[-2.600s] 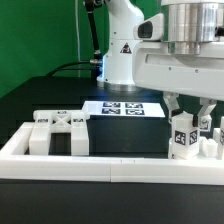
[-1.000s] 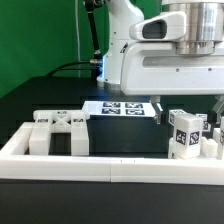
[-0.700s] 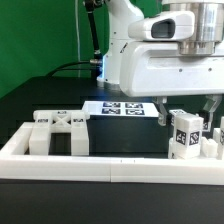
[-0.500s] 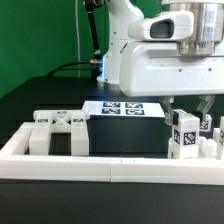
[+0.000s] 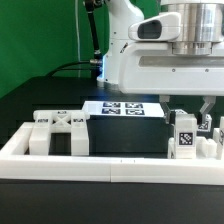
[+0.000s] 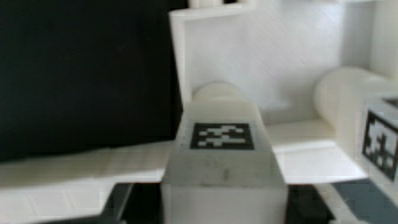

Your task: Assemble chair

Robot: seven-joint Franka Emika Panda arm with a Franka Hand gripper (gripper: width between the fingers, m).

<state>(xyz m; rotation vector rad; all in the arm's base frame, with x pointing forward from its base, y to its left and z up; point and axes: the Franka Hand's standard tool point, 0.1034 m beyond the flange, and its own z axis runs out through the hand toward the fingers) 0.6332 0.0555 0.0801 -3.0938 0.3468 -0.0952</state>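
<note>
**Tool (image 5: 188, 118) fingers about the chair post (image 5: 185, 140)**

Since a second ago the fingers have kept the same spread and flank the upright tagged post, standing at the exterior view's right just behind the white border rail (image 5: 100, 163); whether they clamp it cannot be told

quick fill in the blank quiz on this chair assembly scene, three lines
1. The white blocky chair part bearing a black-and-white tag, below the gripper, stands at the exterior view's ___ side.
2. The cluster of white blocky chair parts sits at that view's ___ side.
3. The flat white marker board lies on a ___ table top.
Missing words: right; left; black.
</note>
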